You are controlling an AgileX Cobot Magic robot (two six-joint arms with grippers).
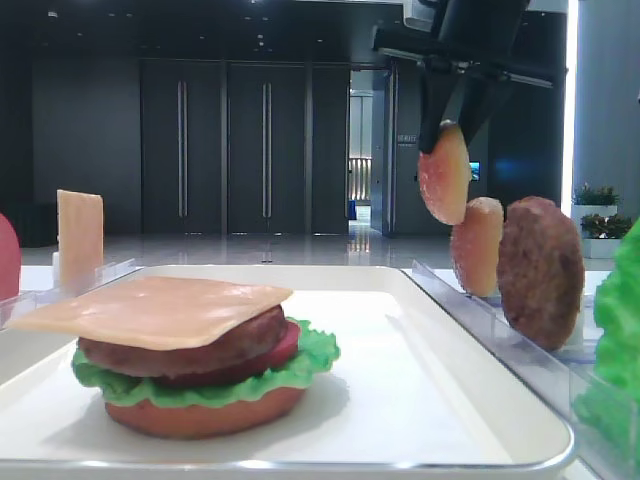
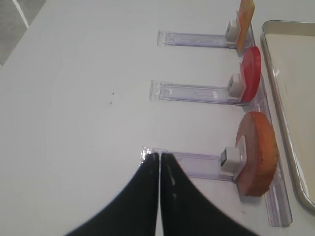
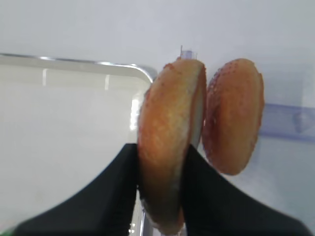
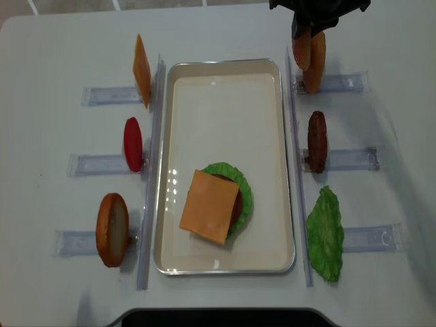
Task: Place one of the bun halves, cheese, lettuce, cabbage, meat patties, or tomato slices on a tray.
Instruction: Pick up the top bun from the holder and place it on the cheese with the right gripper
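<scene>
My right gripper (image 3: 161, 150) is shut on a speckled domed bun half (image 3: 170, 128), held on edge. In the exterior view this gripper (image 1: 452, 125) holds that bun half (image 1: 445, 175) above the right rack, over the far right rim of the white tray (image 1: 480, 330). A second bun half (image 3: 234, 115) stands in the rack just behind it. On the tray sits a stack topped by a cheese slice (image 4: 210, 206), over a meat patty (image 1: 200, 350), tomato and lettuce (image 1: 310, 365). My left gripper (image 2: 160, 155) is shut and empty over the bare table, left of a rack.
Clear racks line both sides of the tray (image 4: 225, 109). The left ones hold a cheese slice (image 4: 142, 70), a tomato slice (image 4: 133, 144) and a bun (image 4: 112, 229). On the right stand a patty (image 4: 317, 141) and a lettuce leaf (image 4: 325, 233).
</scene>
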